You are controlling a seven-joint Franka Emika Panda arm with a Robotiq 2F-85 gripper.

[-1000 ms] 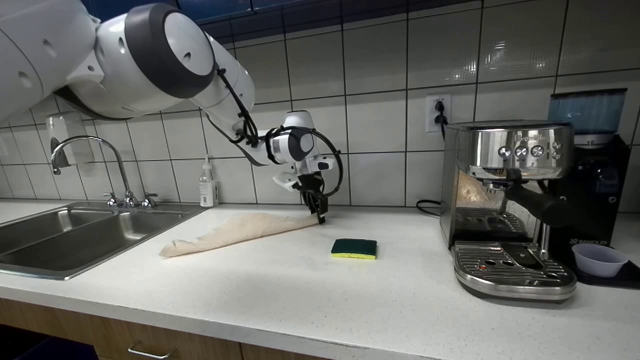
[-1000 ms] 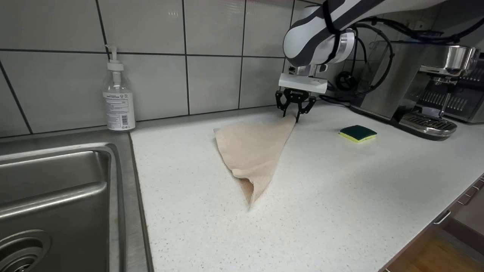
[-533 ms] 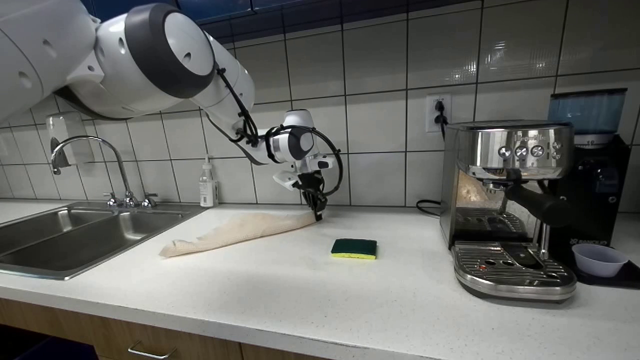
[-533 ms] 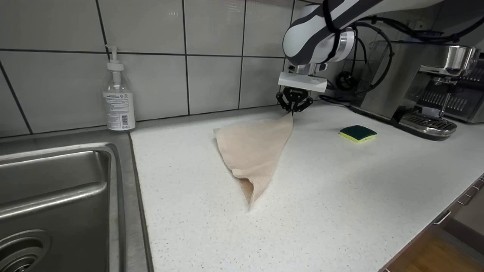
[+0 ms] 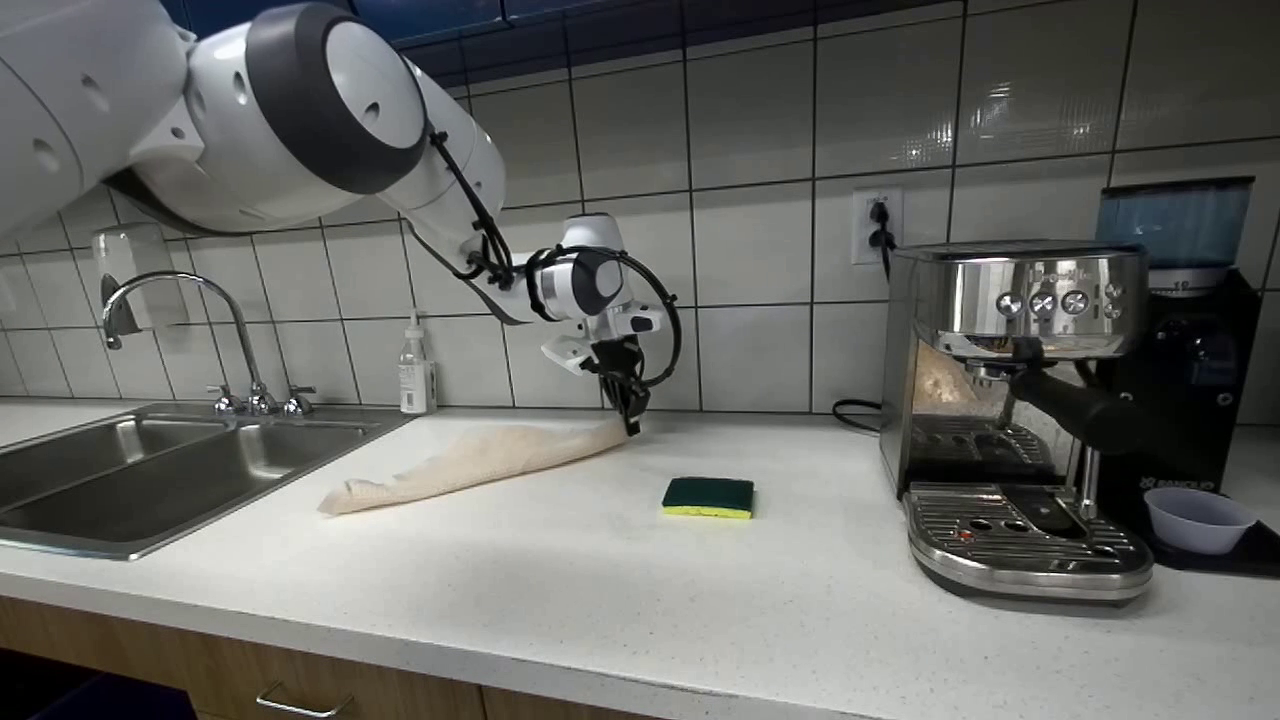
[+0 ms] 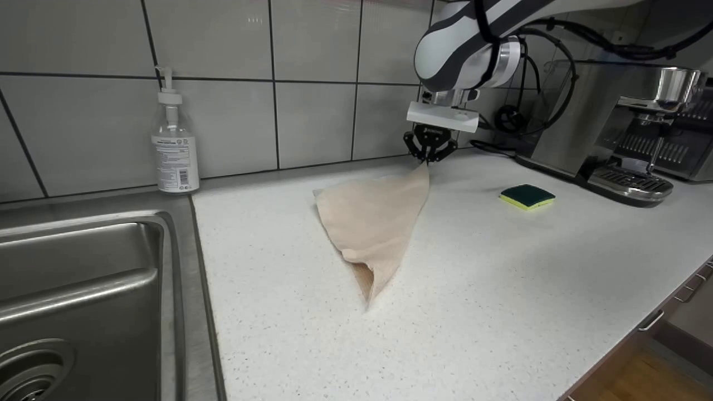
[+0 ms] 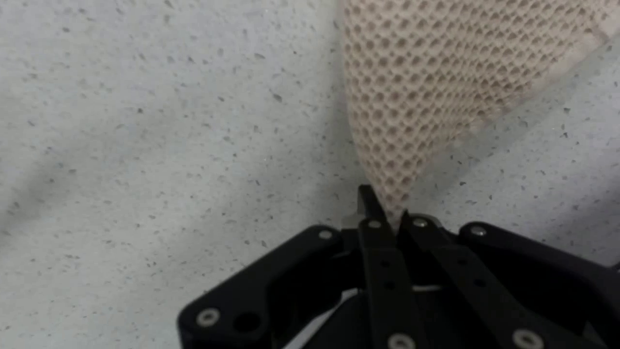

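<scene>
1. Looking in from afar, I have the white, speckled counter [image 5: 640,600] before me, its front edge running above wood-faced drawers [image 5: 250,645].
2. Set into it is a steel sink [image 6: 195,312]; well apart from that stands a chrome coffee machine [image 5: 1000,330], the lettering on its front too faint for me to trust.
3. Beside the machine, a black grinder [image 5: 1195,410] bears what looks like "RANCILIO" near its base and a "10" on its collar; a pale bowl [image 5: 1198,520] sits in front of it.
4. A sponge [image 5: 708,497], dark green over yellow, lies well back from the front edge, between sink and machine.
5. Nearer the back edge, a beige cloth [image 6: 379,217] of honeycomb weave spreads on the counter between sponge and sink.
6. My gripper [image 7: 390,219] is clenched on the cloth's corner toward the coffee machine; my wrist view shows the fabric drawn to a point between the closed jaws.
7. At the back edge, a pump bottle [image 6: 175,161] stands by the sink's corner, its label and barcode showing but too small for me to read; behind rise white tiles [image 5: 750,250] with a wall outlet [image 5: 862,230], under blue cabinets [image 5: 430,16].
</scene>
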